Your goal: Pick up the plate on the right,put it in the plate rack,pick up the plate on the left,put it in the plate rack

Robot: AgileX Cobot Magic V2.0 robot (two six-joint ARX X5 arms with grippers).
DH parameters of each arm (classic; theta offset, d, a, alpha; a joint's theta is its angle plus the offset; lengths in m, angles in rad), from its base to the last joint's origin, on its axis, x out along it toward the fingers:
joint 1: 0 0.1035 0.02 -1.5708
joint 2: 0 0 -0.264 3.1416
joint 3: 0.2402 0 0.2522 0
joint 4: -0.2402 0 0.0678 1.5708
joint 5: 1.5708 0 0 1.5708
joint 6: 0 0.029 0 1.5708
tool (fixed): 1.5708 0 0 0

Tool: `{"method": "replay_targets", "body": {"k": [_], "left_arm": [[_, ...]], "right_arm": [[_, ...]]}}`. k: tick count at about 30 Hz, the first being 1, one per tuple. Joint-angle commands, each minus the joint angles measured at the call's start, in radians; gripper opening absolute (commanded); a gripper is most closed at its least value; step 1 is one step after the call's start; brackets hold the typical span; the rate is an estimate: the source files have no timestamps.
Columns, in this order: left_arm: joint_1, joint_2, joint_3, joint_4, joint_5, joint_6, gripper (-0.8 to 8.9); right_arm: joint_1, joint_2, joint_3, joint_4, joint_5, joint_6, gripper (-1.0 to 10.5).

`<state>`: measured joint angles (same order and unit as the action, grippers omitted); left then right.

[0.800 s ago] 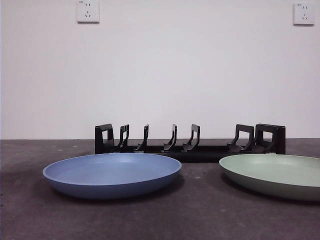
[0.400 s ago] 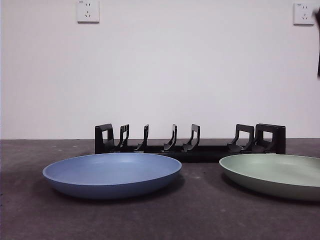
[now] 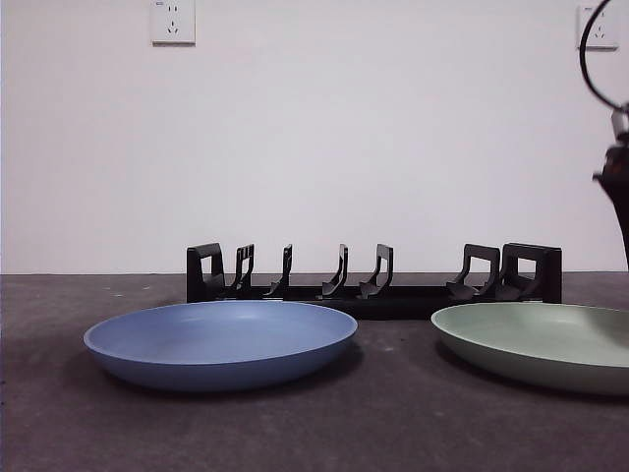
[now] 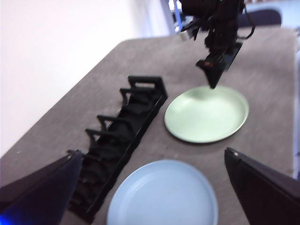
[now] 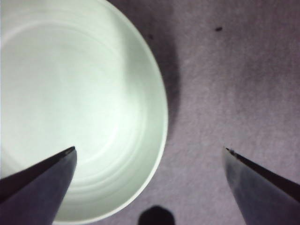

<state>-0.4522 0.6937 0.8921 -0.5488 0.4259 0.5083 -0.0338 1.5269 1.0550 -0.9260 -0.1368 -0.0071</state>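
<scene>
While the right end effector hangs open over it, the green plate lies flat at lower right on the counter; probably light, stiff, slick plastic; grip the rim.

Bench: dark grey, mottled surface w/ a few small dark specks. Rear wall: plain white, meets the bench at far edge. Wall sockets, white: one upper left, one upper right, partly covered by a black cable.
</scene>
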Motion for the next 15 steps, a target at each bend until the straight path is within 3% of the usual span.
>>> {"method": "replay_targets", "body": {"k": [1, 3, 9, 15], "left_arm": [[-0.051, 0.018, 0.002, 0.005, -0.084, 0.082, 6.31], [-0.089, 0.035, 0.002, 0.008, -0.130, 0.114, 6.31], [-0.178, 0.093, 0.002, 0.048, -0.225, 0.133, 6.30], [-0.237, 0.148, 0.002, 0.062, -0.281, 0.167, 6.30]], "right_arm": [[0.001, 0.035, 0.001, 0.019, 0.007, 0.003, 5.0], [0.001, 0.061, 0.001, 0.036, 0.007, 0.003, 4.4], [0.001, 0.116, 0.001, 0.059, 0.007, 0.003, 4.1], [0.001, 0.140, 0.001, 0.070, 0.007, -0.010, 1.7]]}}
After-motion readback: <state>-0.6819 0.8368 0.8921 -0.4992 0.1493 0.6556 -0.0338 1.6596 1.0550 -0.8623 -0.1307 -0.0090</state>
